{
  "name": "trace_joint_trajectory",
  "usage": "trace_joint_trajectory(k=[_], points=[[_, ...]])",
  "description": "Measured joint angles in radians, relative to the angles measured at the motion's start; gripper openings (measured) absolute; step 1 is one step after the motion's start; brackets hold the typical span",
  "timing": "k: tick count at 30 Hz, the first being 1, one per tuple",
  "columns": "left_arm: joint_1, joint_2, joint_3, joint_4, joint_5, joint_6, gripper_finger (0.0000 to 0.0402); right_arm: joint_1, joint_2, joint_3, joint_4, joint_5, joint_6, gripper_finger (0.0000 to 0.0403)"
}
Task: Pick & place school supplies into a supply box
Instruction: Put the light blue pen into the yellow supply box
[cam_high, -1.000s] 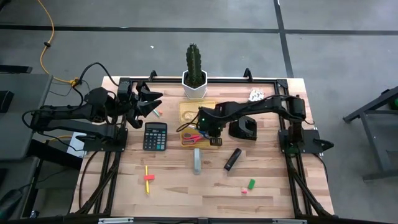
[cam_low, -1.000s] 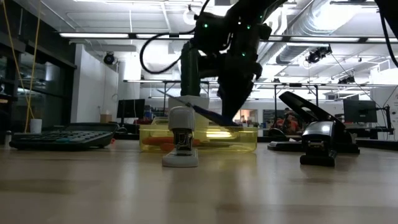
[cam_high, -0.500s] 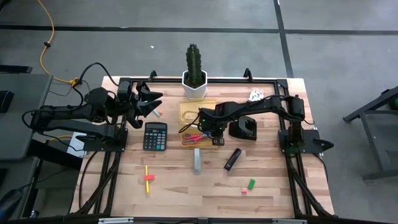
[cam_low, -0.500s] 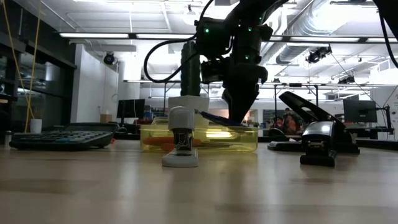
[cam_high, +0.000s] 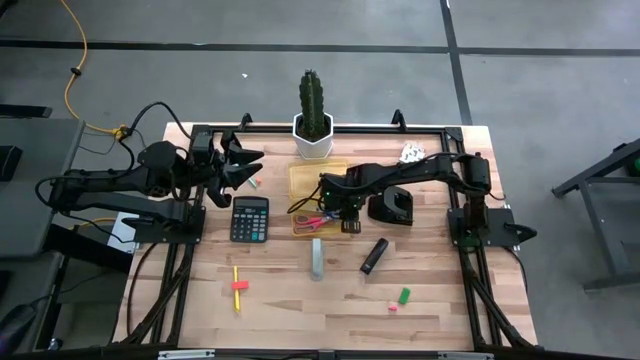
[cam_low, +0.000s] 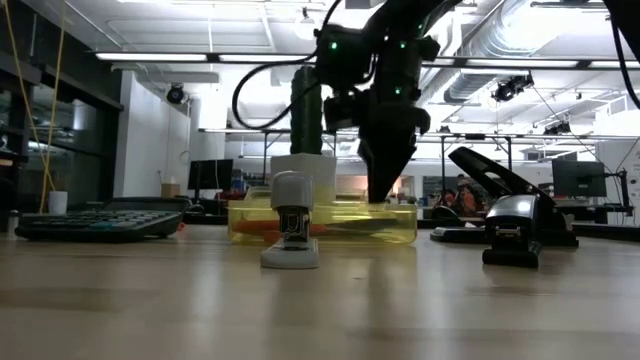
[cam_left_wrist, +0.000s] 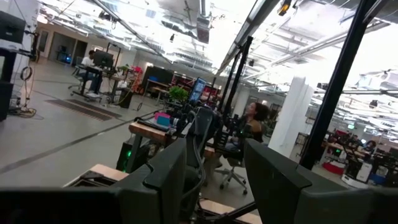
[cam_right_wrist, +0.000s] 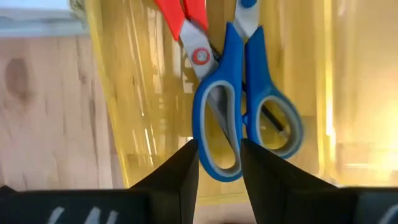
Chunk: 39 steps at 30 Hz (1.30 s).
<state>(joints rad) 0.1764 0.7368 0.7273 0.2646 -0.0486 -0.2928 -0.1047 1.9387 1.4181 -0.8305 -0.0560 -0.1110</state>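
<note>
The translucent yellow supply box (cam_high: 303, 180) sits mid-table in front of the cactus pot. Inside it lie blue-handled scissors (cam_right_wrist: 239, 93) and red-handled scissors (cam_right_wrist: 186, 25), flat on the box floor. My right gripper (cam_high: 344, 212) points down into the box's near end, open. In its wrist view the right gripper (cam_right_wrist: 219, 163) has a finger on either side of one blue handle loop (cam_right_wrist: 216, 134); whether they touch it I cannot tell. My left gripper (cam_high: 243, 166) hangs raised over the far left of the table, and in its own wrist view the left gripper (cam_left_wrist: 214, 174) is open and holds nothing.
A black calculator (cam_high: 249, 218) lies left of the box and a black hole punch right of it. Nearer the front lie a grey stapler (cam_high: 317, 258), a small black stapler (cam_high: 374, 255), a yellow pencil (cam_high: 238, 288), and green (cam_high: 404, 295) and pink (cam_high: 392, 308) erasers.
The blue scissors hung tilted from my right gripper, with their blades above the box rim. Now they lie flat inside the box. The right gripper has stayed over the box's near end.
</note>
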Motion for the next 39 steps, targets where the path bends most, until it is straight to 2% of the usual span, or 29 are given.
trace_joint_trajectory(k=[6, 9, 12, 18, 23, 26, 39], points=[[0.0, 0.0, 0.0, -0.015, -0.008, -0.001, 0.015, -0.011, -0.123, -0.008, -0.015, -0.015, -0.029, 0.011], [0.0, 0.0, 0.0, -0.021, -0.008, -0.002, 0.015, -0.026, -0.244, -0.082, 0.057, -0.025, 0.003, 0.011], [0.0, 0.0, 0.0, -0.032, -0.008, -0.003, 0.015, -0.04, -0.399, -0.24, 0.199, -0.026, 0.095, 0.011], [0.0, 0.0, 0.0, -0.036, -0.008, -0.003, 0.015, -0.038, -0.712, -0.551, 0.59, -0.026, 0.376, 0.011], [0.0, 0.0, 0.0, -0.037, -0.008, -0.006, 0.015, -0.014, -0.877, -0.701, 0.899, 0.023, 0.402, 0.011], [0.0, 0.0, 0.0, -0.037, -0.008, -0.008, 0.015, -0.01, -0.925, -0.748, 1.035, 0.026, 0.337, 0.011], [0.0, 0.0, 0.0, -0.051, -0.017, 0.041, 0.015, -0.01, -0.952, -0.751, 1.161, 0.022, 0.314, 0.011]])
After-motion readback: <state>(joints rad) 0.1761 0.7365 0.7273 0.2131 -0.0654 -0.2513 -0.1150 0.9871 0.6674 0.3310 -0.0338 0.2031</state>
